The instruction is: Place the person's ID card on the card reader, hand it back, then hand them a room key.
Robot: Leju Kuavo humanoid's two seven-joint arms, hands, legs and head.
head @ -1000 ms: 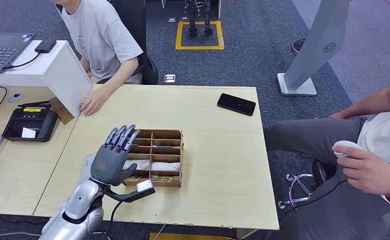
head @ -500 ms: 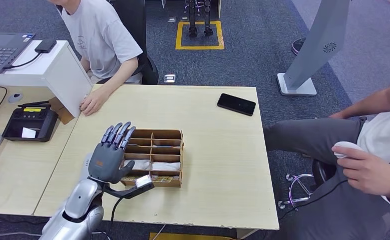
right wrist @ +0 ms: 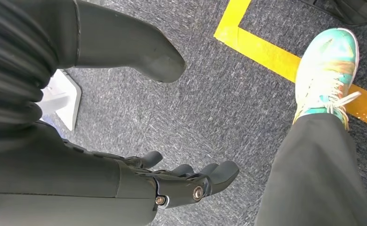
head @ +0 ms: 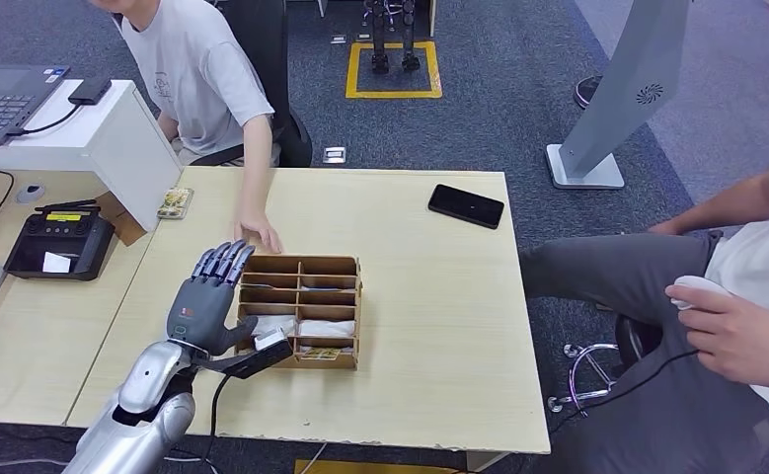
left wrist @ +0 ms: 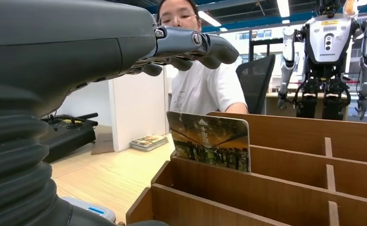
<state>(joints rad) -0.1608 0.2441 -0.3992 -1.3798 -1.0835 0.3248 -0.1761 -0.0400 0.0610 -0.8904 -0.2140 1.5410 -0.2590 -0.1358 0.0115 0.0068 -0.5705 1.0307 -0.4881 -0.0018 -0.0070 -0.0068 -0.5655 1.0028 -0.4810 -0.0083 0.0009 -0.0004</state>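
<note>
While a card stands upright in a slot of the wooden organizer, just below my left hand, I judge it's a room key, but can't confirm from the print. Left hand hovers at the box's left edge, fingers straight and apart, holding nothing; thumb sits by the near corner. Right hand hangs toward the carpet, fingers loosely apart, nothing in it.

No ID card that I can tell for sure. Small flat item lies on the desk's far-left corner by the white block; can't tell what it is. Can't pick out a card reader either.

Person across the desk has a hand down on the tabletop, just beyond the organizer, near my fingertips.

Status guess: ID/reader steps not verifiable. Key handover not done — nothing gripped. Left: pinch the card from the slot, lift, pass it across.
</note>
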